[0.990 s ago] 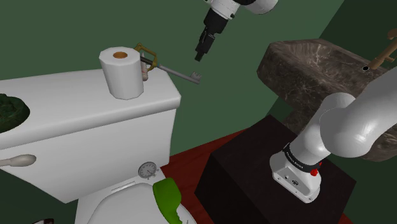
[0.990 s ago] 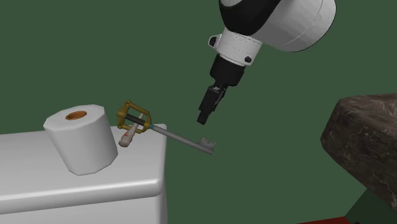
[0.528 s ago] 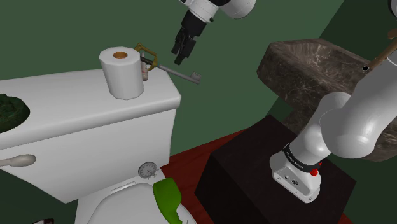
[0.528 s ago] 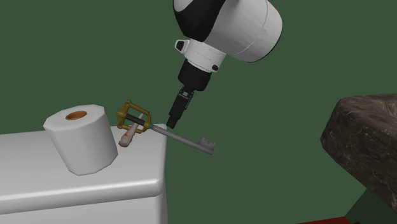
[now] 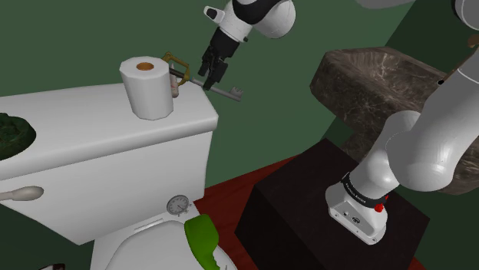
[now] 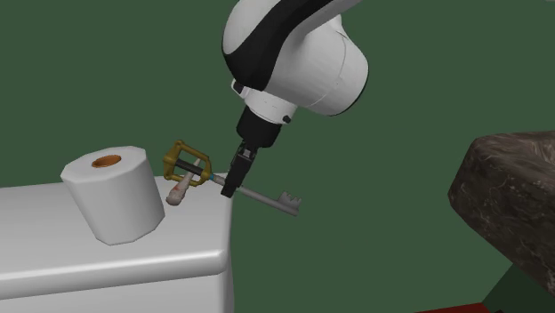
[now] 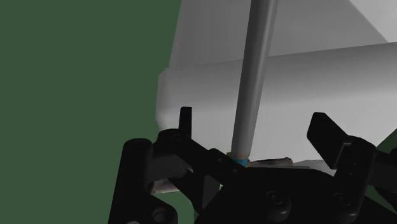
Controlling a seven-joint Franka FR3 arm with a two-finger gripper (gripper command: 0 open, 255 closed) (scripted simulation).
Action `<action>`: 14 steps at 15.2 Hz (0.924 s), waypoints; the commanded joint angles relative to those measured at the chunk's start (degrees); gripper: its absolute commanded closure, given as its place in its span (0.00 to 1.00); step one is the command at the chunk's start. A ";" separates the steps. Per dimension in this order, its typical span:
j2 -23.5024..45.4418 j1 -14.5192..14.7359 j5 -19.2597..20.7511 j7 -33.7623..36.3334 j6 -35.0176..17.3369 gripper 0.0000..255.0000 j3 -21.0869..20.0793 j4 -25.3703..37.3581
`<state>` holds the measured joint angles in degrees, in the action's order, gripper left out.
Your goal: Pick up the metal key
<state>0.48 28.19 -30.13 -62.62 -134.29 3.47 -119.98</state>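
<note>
The key has a grey shaft [image 5: 227, 92] and a brass-coloured guard handle [image 5: 173, 63]. It lies on the white toilet tank [image 5: 92, 138], with its toothed end [image 6: 287, 202] sticking out past the tank's corner. My black gripper [image 5: 210, 77] has come down onto the shaft just beside the handle [image 6: 188, 164]. In the second exterior view the gripper [image 6: 230, 187] reaches the tank's edge. In the wrist view the gripper [image 7: 254, 127] is open. The shaft [image 7: 256, 70] runs between the two fingertips [image 7: 186, 119] and touches neither.
A white toilet paper roll [image 5: 146, 86] stands on the tank close to the key's handle. A dark stone basin [image 5: 384, 80] juts out at the shoulder view's right, above the black stand [image 5: 307, 211]. A green object [image 5: 203, 239] lies on the toilet seat below.
The gripper has swung toward the shoulder view's left and dropped from above the key's toothed end to straddle the shaft near the handle. The key has not moved.
</note>
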 commanded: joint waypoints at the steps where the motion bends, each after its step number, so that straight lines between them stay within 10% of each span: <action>1: 0.53 -0.01 -0.63 -0.87 -1.00 0.00 0.00 -0.62; 3: 0.52 -0.01 -0.63 -0.87 -1.00 0.00 -0.01 -0.62; 4: 0.53 0.00 -0.62 -0.84 -0.99 1.00 -0.01 -0.59; 14: 0.21 -0.03 -0.27 -0.43 -0.38 1.00 0.04 -0.24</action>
<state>0.55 28.21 -30.60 -63.26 -133.99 3.42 -120.07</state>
